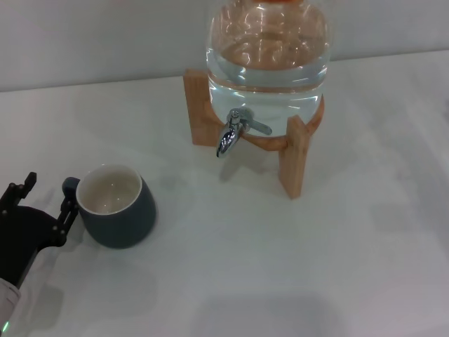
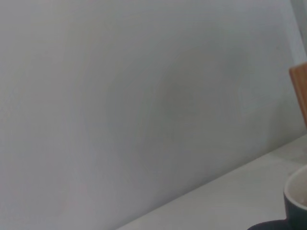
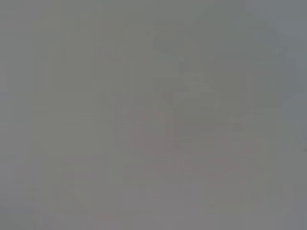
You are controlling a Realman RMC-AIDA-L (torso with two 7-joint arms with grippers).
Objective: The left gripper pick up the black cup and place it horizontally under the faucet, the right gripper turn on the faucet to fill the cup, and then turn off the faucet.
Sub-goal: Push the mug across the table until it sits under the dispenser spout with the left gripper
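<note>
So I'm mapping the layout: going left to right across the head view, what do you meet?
Black two-finger left tool → dark charcoal ceramic mug with cream inside → shiny chrome faucet → front leg of the wooden jar stand.

Black cup (image 1: 118, 206) upright (cream inside), beside left gripper (image 1: 43, 202).

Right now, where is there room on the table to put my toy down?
Bare table spreads right of the cup and in front of the wooden stand. It is crowded on the left, where the left gripper sits open beside the cup, and under the faucet.
</note>
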